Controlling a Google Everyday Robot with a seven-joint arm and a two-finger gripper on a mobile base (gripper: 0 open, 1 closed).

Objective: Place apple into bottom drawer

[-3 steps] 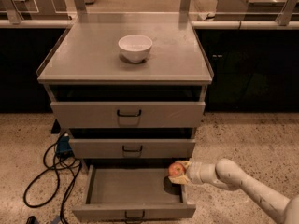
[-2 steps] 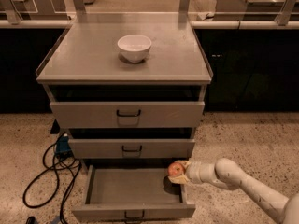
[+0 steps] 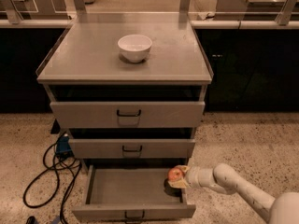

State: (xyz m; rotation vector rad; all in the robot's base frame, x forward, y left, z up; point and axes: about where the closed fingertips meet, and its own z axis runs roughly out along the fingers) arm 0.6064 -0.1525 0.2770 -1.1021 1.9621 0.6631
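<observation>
Cabinet (image 3: pixel 180 55), claw (image 3: pixel 179 178) holds apple (image 3: pixel 175 173) over bottom drawer (image 3: pixel 126 190)

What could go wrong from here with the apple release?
1. The gripper holds the apple near the right wall of the bottom drawer. If released there, it might clip the rim and fall outside.
2. The middle drawer sits just above, so raising the arm could strike it.

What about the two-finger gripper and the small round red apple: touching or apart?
Touching. The camera view shows the gripper clasping the small round red apple at the right side of the open grey metal bottom drawer, no visible gap.
</observation>
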